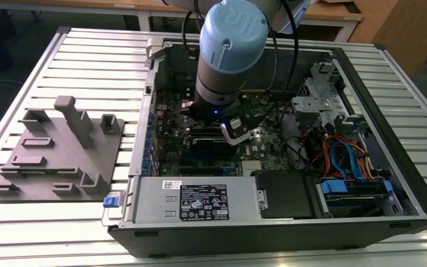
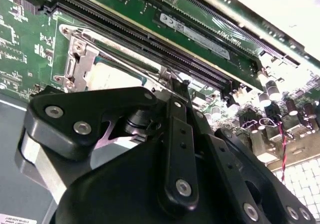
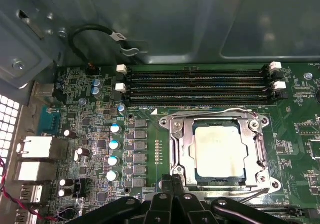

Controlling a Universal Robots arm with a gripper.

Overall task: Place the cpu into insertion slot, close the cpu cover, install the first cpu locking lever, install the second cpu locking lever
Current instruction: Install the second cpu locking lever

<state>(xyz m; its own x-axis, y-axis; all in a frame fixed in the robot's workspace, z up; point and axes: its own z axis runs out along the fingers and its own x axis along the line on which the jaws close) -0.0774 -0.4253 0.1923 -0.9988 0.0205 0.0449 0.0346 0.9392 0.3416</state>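
Observation:
The cpu [image 3: 219, 151] lies flat in the insertion slot [image 3: 264, 121], its dull silver top showing through the cut-out of the cpu cover [image 3: 182, 149]. The cover is down over the chip. A thin wire lever [image 3: 215, 115] runs along the socket edge beside the memory slots. A second wire lever [image 3: 250, 196] slants along the opposite edge. My gripper [image 3: 177, 176] is shut, with its tips at the socket corner next to the cover. The second wrist view shows the gripper [image 2: 172, 83] against the cover's edge [image 2: 82, 58], with the cpu [image 2: 112, 76] beyond it. In the exterior view the arm [image 1: 224, 55] hangs over the motherboard.
Long black memory slots [image 3: 197, 83] run beside the socket, and capacitors [image 3: 115, 144] stand nearby. The case wall [image 3: 150, 18] and a black cable [image 3: 95, 33] lie beyond. A power supply [image 1: 198, 203], drive cables [image 1: 347, 156] and a grey fixture [image 1: 58, 150] show in the exterior view.

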